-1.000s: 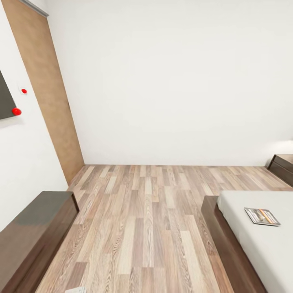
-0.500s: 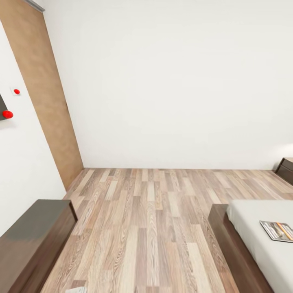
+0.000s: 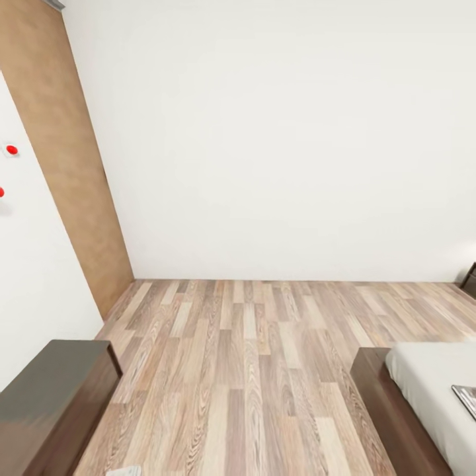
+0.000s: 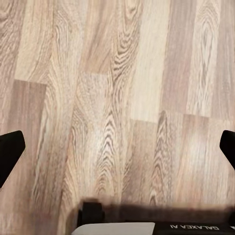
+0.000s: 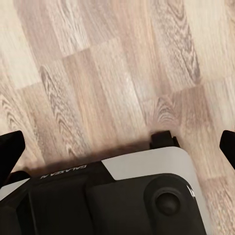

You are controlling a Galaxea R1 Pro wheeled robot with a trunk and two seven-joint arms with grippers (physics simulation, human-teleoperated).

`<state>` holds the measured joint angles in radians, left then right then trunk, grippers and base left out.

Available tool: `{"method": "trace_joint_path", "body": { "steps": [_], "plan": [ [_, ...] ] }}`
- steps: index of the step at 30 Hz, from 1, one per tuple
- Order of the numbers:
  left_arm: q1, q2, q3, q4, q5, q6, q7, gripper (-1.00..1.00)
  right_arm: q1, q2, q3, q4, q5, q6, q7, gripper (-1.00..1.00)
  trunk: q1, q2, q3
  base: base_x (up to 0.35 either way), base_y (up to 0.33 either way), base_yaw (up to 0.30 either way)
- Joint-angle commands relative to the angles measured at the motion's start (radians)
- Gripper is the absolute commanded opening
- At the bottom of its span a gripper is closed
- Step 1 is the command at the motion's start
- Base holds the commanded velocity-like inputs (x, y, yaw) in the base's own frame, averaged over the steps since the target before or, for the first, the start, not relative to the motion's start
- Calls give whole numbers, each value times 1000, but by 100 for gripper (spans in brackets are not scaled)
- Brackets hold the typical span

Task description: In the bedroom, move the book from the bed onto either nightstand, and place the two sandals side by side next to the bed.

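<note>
A bedroom is seen from the head view, bounded ahead by a plain white wall [image 3: 284, 132] and floored with grey-brown wood planks [image 3: 244, 370] laid lengthwise away from the camera. At the left, a tan panel [image 3: 66, 185] is set against the corner, and two small red dots [image 3: 11, 150] are mounted on the white side wall beside it. A low dark cabinet with a grey top [image 3: 53, 396] is placed along that left wall. At the lower right, a corner of the bed [image 3: 423, 383] is visible, its pale mattress carried on a dark brown frame. The book [image 3: 467, 396] is lying flat on the mattress, cut off by the right edge of the picture. A sliver of a dark nightstand [image 3: 471, 281] is caught at the far right against the back wall.

In the left wrist view, the left gripper [image 4: 117, 152] is held spread wide above bare planks, its dark fingers [image 4: 10, 154] at opposite edges, with nothing between them. In the right wrist view, the right gripper [image 5: 117, 149] is likewise spread apart and empty over the floor, with part of the robot's grey and black base [image 5: 122, 196] seen beneath.
</note>
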<state>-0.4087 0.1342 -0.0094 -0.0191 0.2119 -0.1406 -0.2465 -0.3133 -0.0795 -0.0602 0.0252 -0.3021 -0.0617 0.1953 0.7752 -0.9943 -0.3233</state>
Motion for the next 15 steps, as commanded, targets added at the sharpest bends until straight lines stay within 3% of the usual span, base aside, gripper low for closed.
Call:
{"method": "trace_joint_path", "body": {
  "steps": [1, 15],
  "plan": [
    [-1, 0, -2, 2, 7, -2, -5, 100, -1, 0, -6, 3, -4, -4, 6, 100, 1, -1, -1, 332, 97, 0],
    [-1, -1, -2, 2, 7, -1, -5, 100, -1, 0, -6, 4, -5, -5, 6, 100, 1, -1, -1, 332, 121, 0]
  ]
}}
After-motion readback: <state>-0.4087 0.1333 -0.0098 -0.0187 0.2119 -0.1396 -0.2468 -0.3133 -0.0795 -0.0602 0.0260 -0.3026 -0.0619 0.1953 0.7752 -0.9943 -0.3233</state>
